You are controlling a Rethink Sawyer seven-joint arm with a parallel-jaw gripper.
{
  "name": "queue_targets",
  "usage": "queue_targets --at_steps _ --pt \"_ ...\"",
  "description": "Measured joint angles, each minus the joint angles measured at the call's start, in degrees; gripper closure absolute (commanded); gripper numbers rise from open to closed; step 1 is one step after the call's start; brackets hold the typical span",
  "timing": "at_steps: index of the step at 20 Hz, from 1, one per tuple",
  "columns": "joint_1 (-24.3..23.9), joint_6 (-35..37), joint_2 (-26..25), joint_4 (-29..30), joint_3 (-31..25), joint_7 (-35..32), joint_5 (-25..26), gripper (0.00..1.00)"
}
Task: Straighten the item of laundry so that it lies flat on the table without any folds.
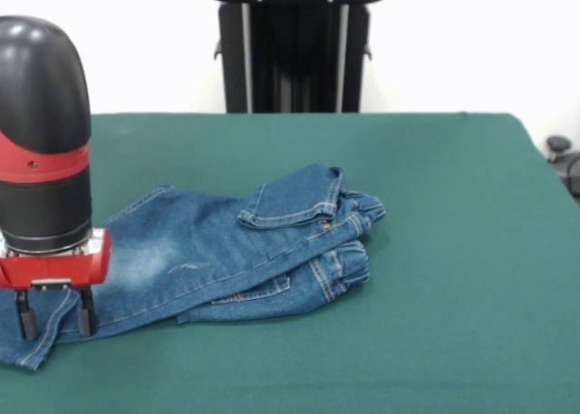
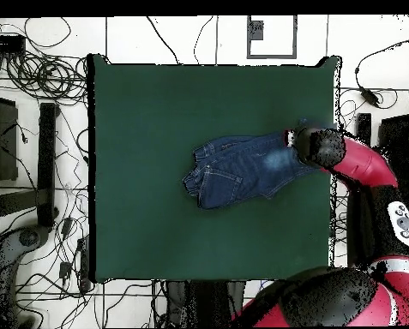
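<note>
- Small blue denim jeans w/ faded pale patches and orange-tan stitching [image 1: 227, 251] [image 2: 242, 168] were seen lying on the large dark green felt-topped table [image 1: 453, 296] [image 2: 156, 128], left of centre in front view, toward the right edge in overhead view.
- Jeans were not flat: folded over on themselves, waistband end bunched at front-view right, pocket flap turned up on top, legs stacked and running out to the lower left.
- Red and black arm's gripper [image 1: 54, 319] [image 2: 303, 146] was positioned at the leg-hem end of the jeans, approx. at the cloth's edge.
- Two short black fingers [image 1: 85, 314] were pointed down, spread apart w/ a gap between them; nothing was seen clamped, so gripper read as released.
- Fingertips were at cloth level; actual contact w/ denim couldn't be told.
- Black pedestal [image 1: 294, 52] was seen behind the table's far edge.
</note>
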State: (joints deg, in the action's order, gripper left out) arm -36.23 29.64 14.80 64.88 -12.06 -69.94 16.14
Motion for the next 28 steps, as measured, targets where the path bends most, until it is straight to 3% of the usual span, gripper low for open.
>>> queue_targets --at_steps 20,21,28 --pt "-1.00 -4.69 0.89 2.97 -0.26 0.00 -0.03 0.00" --pt "-1.12 -5.11 0.94 3.18 -0.29 0.00 -0.04 1.00" --pt "-2.32 -6.58 1.04 3.61 -0.97 0.00 0.00 1.00"
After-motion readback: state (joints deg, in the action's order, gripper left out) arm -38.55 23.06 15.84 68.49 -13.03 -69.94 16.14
